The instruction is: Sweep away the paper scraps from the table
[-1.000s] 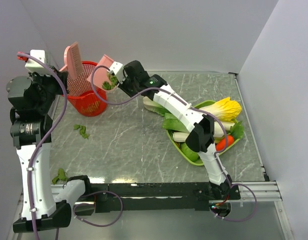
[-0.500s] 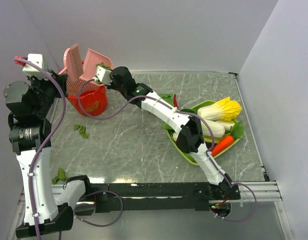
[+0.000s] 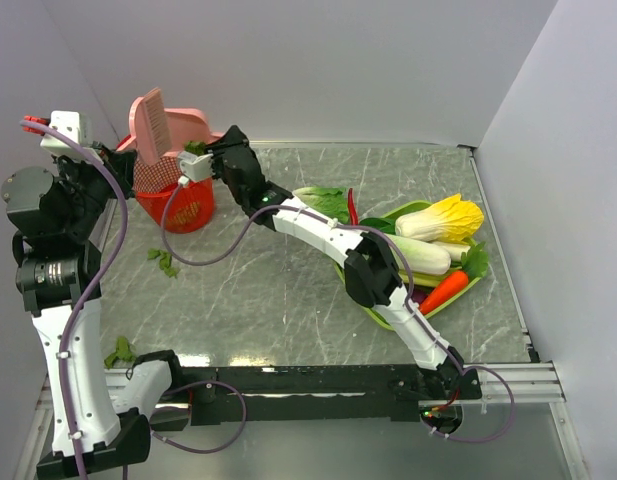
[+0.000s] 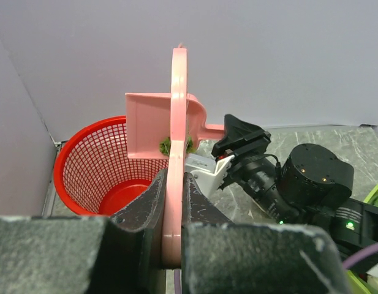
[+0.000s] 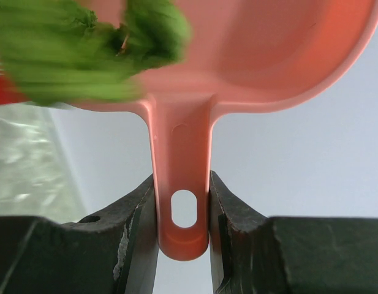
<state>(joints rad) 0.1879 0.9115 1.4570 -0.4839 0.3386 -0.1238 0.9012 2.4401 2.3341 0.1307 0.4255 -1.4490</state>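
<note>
My right gripper (image 3: 210, 158) is shut on the handle of the pink dustpan (image 3: 188, 128), held tilted over the red mesh basket (image 3: 178, 205) at the back left. Dark green paper scraps (image 3: 195, 148) lie in the pan; in the right wrist view they (image 5: 84, 43) are blurred against the pan (image 5: 256, 49), with my gripper (image 5: 182, 184) round the handle. My left gripper (image 4: 174, 177) is shut on a pink brush (image 4: 178, 116), upright beside the dustpan (image 4: 149, 125); the brush also shows in the top view (image 3: 150, 122). More scraps lie on the table (image 3: 268, 290) left of centre (image 3: 164, 261) and at the near left edge (image 3: 120, 351).
A lime green tray (image 3: 386, 312) at the right holds toy vegetables: a yellow cabbage (image 3: 443, 217), a carrot (image 3: 450, 285) and others. A leafy green (image 3: 323, 200) and a red chili (image 3: 351, 206) lie beside it. White walls stand at the back and sides.
My right arm has swung the dustpan left and back, from beside the basket to over it, next to the brush. The left arm has shifted slightly with the brush.
</note>
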